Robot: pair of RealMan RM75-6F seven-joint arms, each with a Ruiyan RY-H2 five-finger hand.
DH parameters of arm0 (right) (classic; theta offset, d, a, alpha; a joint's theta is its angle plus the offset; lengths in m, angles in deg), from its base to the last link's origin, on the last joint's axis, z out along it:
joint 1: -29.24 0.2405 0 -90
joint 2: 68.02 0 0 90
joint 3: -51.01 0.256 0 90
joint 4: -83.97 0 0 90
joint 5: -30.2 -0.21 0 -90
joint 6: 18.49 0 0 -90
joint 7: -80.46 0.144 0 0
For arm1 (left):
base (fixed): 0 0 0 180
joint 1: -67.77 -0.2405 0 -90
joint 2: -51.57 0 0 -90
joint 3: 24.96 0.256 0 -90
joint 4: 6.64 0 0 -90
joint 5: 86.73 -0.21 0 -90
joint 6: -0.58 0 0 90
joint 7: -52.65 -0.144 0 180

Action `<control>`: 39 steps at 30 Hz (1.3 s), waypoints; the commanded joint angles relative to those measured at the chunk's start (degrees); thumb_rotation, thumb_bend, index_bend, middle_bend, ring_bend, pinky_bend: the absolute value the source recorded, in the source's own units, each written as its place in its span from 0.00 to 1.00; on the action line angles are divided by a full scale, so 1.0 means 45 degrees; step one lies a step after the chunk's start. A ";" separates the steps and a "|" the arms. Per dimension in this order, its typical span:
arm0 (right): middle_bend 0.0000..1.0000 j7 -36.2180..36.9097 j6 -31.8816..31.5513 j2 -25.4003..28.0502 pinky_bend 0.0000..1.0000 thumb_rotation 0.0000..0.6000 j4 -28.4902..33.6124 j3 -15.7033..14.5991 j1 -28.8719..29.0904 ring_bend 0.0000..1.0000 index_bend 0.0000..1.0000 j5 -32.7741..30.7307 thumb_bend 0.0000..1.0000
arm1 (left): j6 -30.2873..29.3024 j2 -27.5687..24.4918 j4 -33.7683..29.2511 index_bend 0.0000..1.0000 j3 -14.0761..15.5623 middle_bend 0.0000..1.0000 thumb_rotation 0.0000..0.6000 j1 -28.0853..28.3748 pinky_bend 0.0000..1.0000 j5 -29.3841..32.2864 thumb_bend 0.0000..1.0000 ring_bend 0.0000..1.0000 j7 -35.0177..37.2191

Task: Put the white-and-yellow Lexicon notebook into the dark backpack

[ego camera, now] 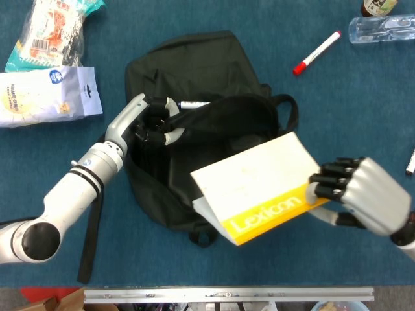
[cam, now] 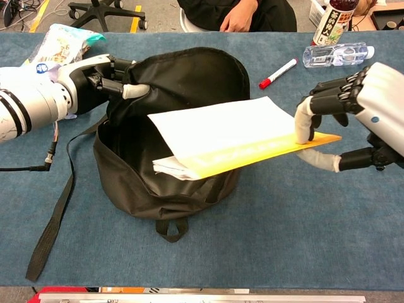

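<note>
- The right hand (ego camera: 363, 197) sits at the lower right of the head view, its fingers (cam: 305, 124) closed over the top of the Lexicon notebook (ego camera: 256, 186) at its right edge while the thumb lies under that edge, so the cover is pinched between them.
- The notebook is held nearly flat, white cover up and yellow band toward the bottom of the frame; its left end hangs over the open mouth of the dark backpack (ego camera: 194, 71) in the middle of the frame, and in the chest view loose pages sag from that corner into the opening.
- The left hand (ego camera: 152, 118), left of centre, has its fingers curled around the upper rim of the backpack's opening and holds it lifted, so the mouth gapes.
- A blue-capped marker (ego camera: 193, 103) peeks out just beside the left hand's fingertips on the bag.
- A red-capped marker (ego camera: 316, 52) and a clear water bottle (ego camera: 382, 27) lie at the upper right; snack bags (ego camera: 45, 94) lie at the upper left.
</note>
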 commanded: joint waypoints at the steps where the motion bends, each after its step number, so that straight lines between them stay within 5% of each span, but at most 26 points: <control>1: 0.71 0.0070 0.0573 -0.0608 0.76 1.00 -0.0322 0.0124 0.0442 0.61 0.78 -0.0112 0.49 | 0.0051 -0.0070 -0.0026 0.69 -0.0039 0.73 1.00 -0.0005 0.60 0.0037 0.39 0.67 0.0025; 21: 0.71 0.0512 0.2941 -0.3852 0.76 1.00 -0.3967 0.0584 0.2559 0.61 0.79 -0.1331 0.49 | 0.0661 -0.0839 -0.0145 0.68 -0.0317 0.73 1.00 -0.0325 0.60 0.0025 0.39 0.67 0.0582; 28: 0.71 -0.1830 0.2992 -0.4658 0.76 1.00 -0.4979 0.1011 0.2762 0.61 0.79 -0.1624 0.49 | 0.0840 -0.1208 -0.0425 0.68 -0.0376 0.73 1.00 -0.0500 0.60 -0.0204 0.39 0.67 0.0716; 39: 0.72 -0.4916 0.2864 -0.4868 0.77 1.00 -0.4662 0.1278 0.2272 0.63 0.79 -0.2565 0.48 | 0.1028 -0.1497 -0.0458 0.68 -0.0390 0.73 1.00 -0.0738 0.60 -0.0629 0.39 0.67 0.0965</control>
